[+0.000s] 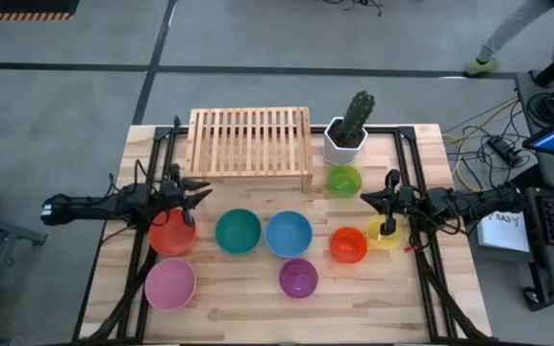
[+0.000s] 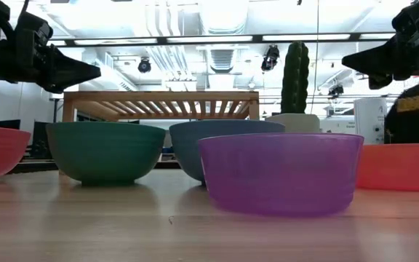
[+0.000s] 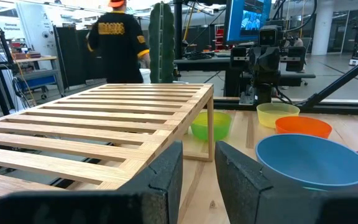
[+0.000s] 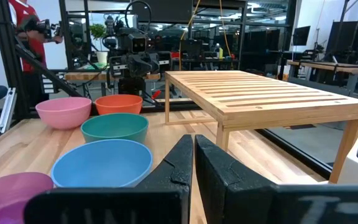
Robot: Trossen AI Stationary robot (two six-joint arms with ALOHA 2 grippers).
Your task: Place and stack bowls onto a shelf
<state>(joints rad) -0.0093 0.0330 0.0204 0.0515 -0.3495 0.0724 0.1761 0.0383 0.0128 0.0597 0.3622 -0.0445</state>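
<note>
Seen from above, the shelf (image 1: 250,143) stands at the 12 o'clock edge of the table (image 1: 239,308). It is a low rack of pale wood with a top of thin parallel slats and short legs, and nothing lies on it. Just to its 3 o'clock side sits a white pot (image 1: 345,144) with a tall green cactus (image 1: 357,113).

All eight bowls are on the table, none stacked. They are small, round, smooth plastic, each one plain colour. The lime green bowl (image 1: 344,181) sits just off the shelf's near right corner, at 6 o'clock from the pot. A row runs across the middle: the red-orange bowl (image 1: 173,234) at 9 o'clock, then the teal bowl (image 1: 238,232), the blue bowl (image 1: 288,234), the orange bowl (image 1: 348,244) and the yellow bowl (image 1: 385,234) at 3 o'clock. The teal and blue bowls sit just beside each other. Nearer the 6 o'clock edge are the pink bowl (image 1: 169,284) and the purple bowl (image 1: 298,278).

The left claw (image 1: 200,190) hovers above the table just past the red-orange bowl, pointing toward 3 o'clock; its fingers (image 3: 166,177) stand slightly apart and hold nothing. The right claw (image 1: 365,198) hovers over the yellow bowl's side, near the lime green bowl, pointing toward 9 o'clock; its fingers (image 4: 179,165) are fully closed and hold nothing.
</note>
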